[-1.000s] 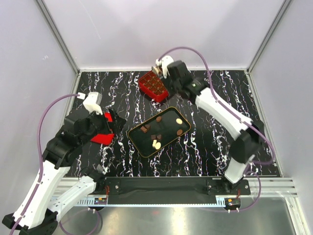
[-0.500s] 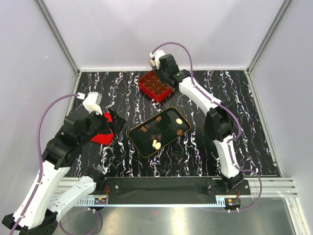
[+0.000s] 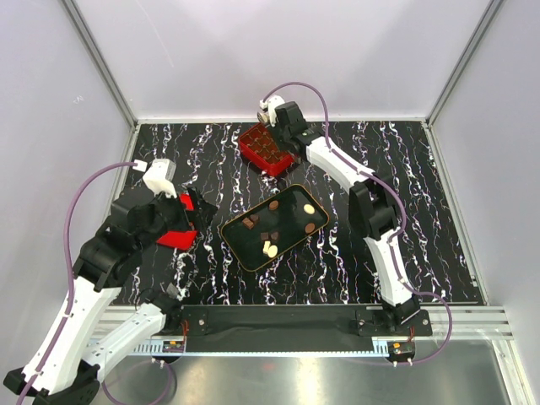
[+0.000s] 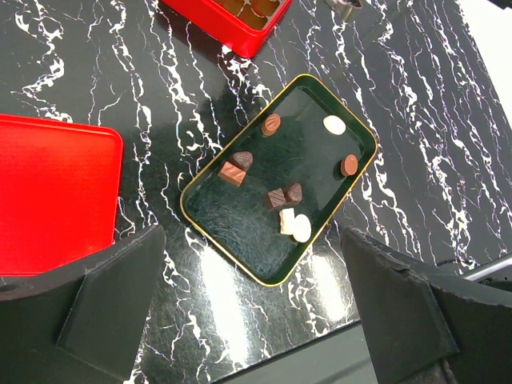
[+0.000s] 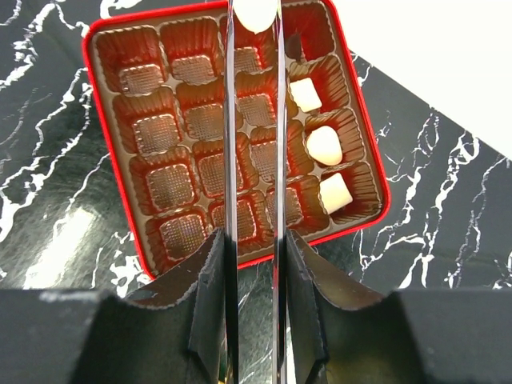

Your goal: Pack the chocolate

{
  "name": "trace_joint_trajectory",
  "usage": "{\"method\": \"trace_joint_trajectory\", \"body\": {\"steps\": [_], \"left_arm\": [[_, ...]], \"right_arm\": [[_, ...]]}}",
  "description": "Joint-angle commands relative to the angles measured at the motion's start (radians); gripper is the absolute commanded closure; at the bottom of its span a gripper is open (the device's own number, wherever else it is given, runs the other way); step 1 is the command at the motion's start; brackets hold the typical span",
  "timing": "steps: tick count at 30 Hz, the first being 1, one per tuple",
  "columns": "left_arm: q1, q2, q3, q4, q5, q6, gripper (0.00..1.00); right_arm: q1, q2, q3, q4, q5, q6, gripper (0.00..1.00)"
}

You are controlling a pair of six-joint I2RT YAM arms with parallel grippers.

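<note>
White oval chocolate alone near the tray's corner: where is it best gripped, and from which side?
Probably from straight above, jaws closing across the short width of the white oval chocolate. It lies flat and apart from the other pieces, but the raised rim of the tray is close, so a sideways approach looks blocked.

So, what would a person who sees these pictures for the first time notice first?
Most likely the red gridded box at the far middle of the table, with three white pieces in one edge column and the right gripper above it pinching another white piece. Next, the black gold-rimmed tray at the centre, where brown and white chocolates lie loose.
</note>
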Motion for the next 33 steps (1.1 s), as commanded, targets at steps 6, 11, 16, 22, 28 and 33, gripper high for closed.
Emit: {"method": "trace_joint_trajectory", "body": {"steps": [6, 11, 16, 22, 28, 33], "left_arm": [[0.004, 0.01, -0.009, 0.024, -0.028, 0.022, 0.01], [0.004, 0.024, -0.018, 0.039, -0.026, 0.022, 0.01], [0.004, 0.039, -0.009, 0.042, -0.019, 0.023, 0.01], [0.005, 0.03, 0.009, 0.032, -0.016, 0.028, 0.01], [0.004, 0.016, 0.046, -0.001, 0.001, 0.036, 0.01], [0.004, -0.013, 0.071, -0.016, 0.003, 0.036, 0.01]], "right_arm": [[-0.021, 0.038, -0.029, 0.096, -0.046, 0.027, 0.63], [-0.023, 0.065, -0.028, 0.093, -0.057, 0.027, 0.63], [-0.023, 0.073, -0.016, 0.083, -0.035, 0.011, 0.57], [-0.023, 0.039, 0.026, 0.065, -0.012, -0.005, 0.52], [-0.023, -0.06, 0.038, 0.036, 0.004, -0.033, 0.5], [-0.021, -0.206, -0.052, 0.001, 0.0, -0.027, 0.52]]}}
